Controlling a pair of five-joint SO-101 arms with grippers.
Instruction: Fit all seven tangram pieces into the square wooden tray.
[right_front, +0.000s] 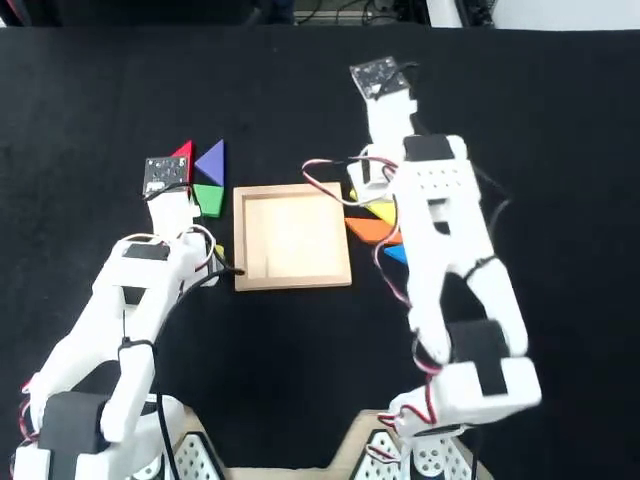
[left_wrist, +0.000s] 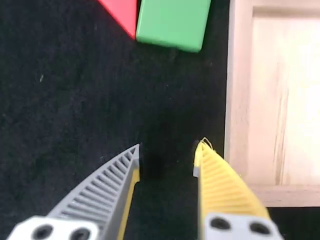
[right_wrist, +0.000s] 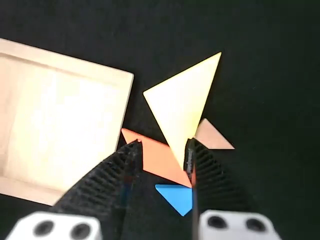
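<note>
The square wooden tray (right_front: 243, 237) lies mid-table with nothing inside it. Left of it sit a red triangle (right_front: 183, 153), a purple triangle (right_front: 212, 160) and a green piece (right_front: 209, 198). On its right lie a yellow triangle (right_wrist: 182, 102), an orange piece (right_wrist: 155, 155), a small blue triangle (right_wrist: 177, 196) and a pink triangle (right_wrist: 212, 137), partly overlapping. My left gripper (left_wrist: 169, 150) is open over bare cloth beside the tray's left rim (left_wrist: 240, 100), short of the green piece (left_wrist: 172, 22). My right gripper (right_wrist: 162, 147) is open just above the orange and yellow pieces.
Black cloth covers the table. Both arm bases stand at the near edge. The right arm (right_front: 440, 220) hangs over the pieces on the tray's right side, hiding part of them in the high view. Bare cloth stretches beyond the tray and at both sides.
</note>
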